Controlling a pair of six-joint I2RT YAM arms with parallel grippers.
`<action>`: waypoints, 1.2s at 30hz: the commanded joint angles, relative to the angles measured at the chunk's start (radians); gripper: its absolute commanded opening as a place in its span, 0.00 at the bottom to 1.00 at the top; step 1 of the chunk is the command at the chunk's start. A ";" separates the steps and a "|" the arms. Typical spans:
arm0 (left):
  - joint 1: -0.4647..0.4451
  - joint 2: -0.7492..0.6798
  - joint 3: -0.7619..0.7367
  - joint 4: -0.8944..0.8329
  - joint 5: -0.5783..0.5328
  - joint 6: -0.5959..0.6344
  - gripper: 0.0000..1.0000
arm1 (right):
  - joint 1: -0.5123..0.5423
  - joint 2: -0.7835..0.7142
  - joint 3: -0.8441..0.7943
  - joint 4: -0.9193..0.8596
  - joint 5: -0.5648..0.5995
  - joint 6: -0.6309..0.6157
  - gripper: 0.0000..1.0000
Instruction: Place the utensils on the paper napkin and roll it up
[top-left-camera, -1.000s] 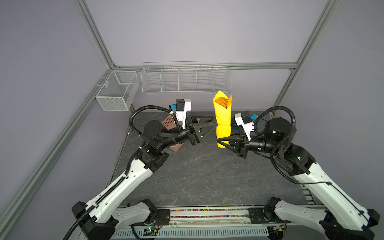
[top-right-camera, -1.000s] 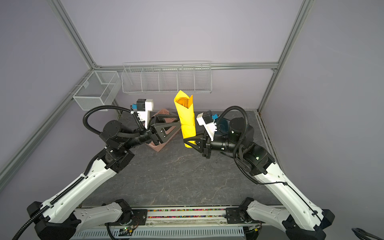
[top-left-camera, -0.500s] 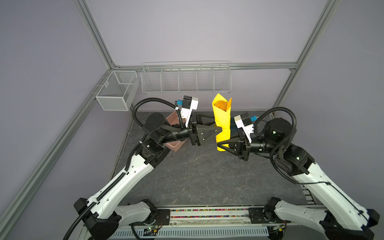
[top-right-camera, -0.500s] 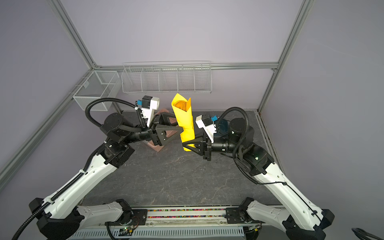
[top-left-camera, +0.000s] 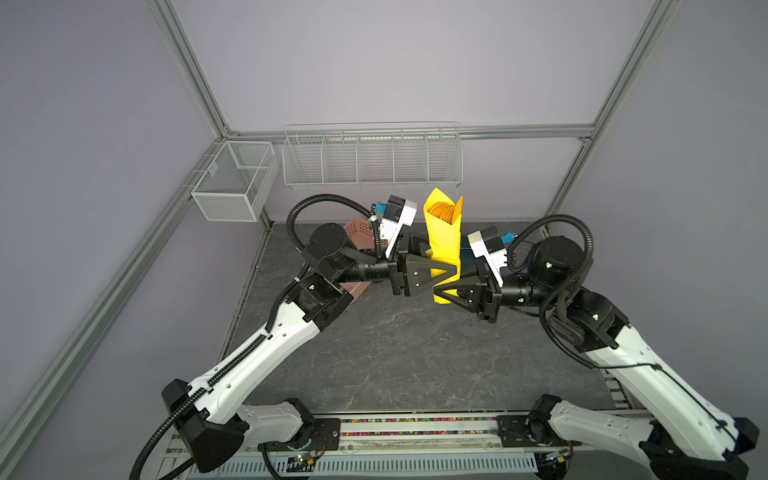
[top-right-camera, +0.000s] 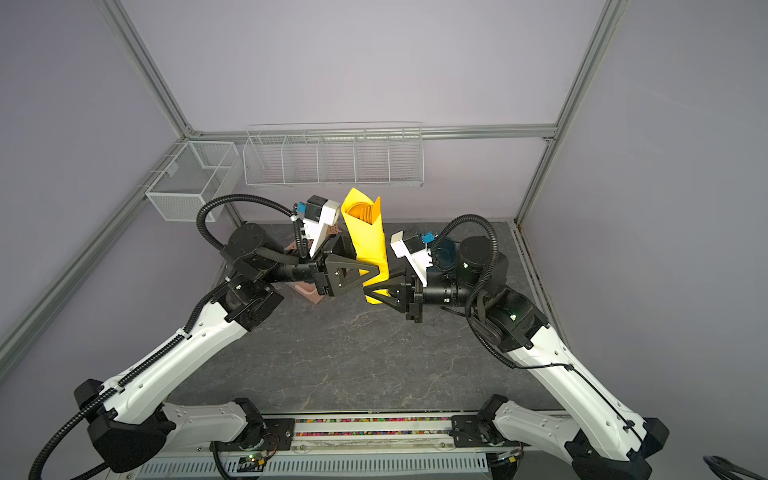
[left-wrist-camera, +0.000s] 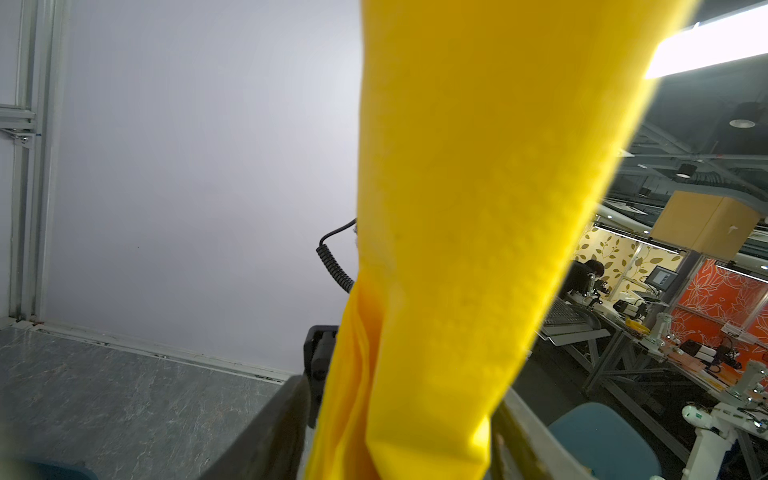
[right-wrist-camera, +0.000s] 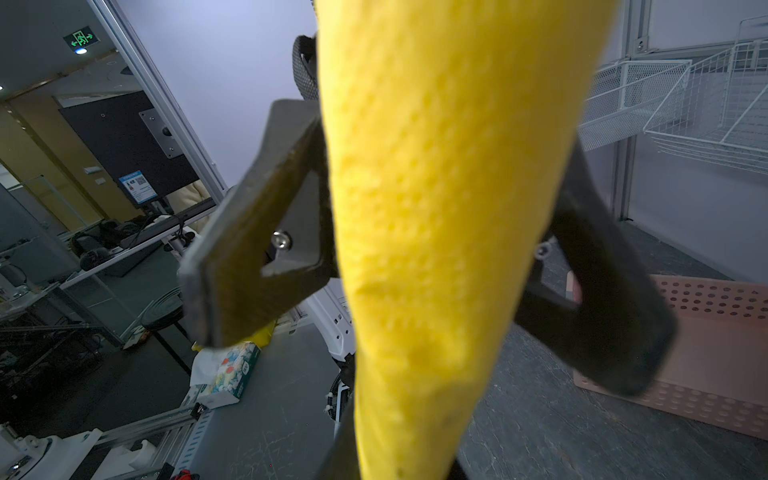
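**Paper napkin (top-left-camera: 444, 241) rolled, upright**
At frame centre in both top views, utensils (top-left-camera: 441, 212) in open top. Right gripper (top-left-camera: 446, 286) clenched on lower end. Left gripper (top-left-camera: 446, 264) straddling roll, grasp unclear; a second earlier, short of it. Pink basket (top-left-camera: 357, 230) behind left arm (top-left-camera: 266, 353).

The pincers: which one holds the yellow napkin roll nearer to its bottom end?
The right pincer: it is shut on the paper napkin just above the roll's lower end. The left pincer straddles the roll higher up.
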 joint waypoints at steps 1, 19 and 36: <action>-0.002 -0.019 -0.008 0.103 0.042 -0.039 0.61 | 0.008 -0.005 -0.004 -0.014 0.031 -0.030 0.13; -0.002 -0.063 -0.035 -0.001 -0.014 0.030 0.46 | 0.008 -0.048 -0.001 -0.056 0.213 -0.063 0.11; -0.002 -0.113 -0.025 -0.158 -0.163 0.141 0.37 | 0.008 -0.056 0.000 -0.070 0.267 -0.066 0.10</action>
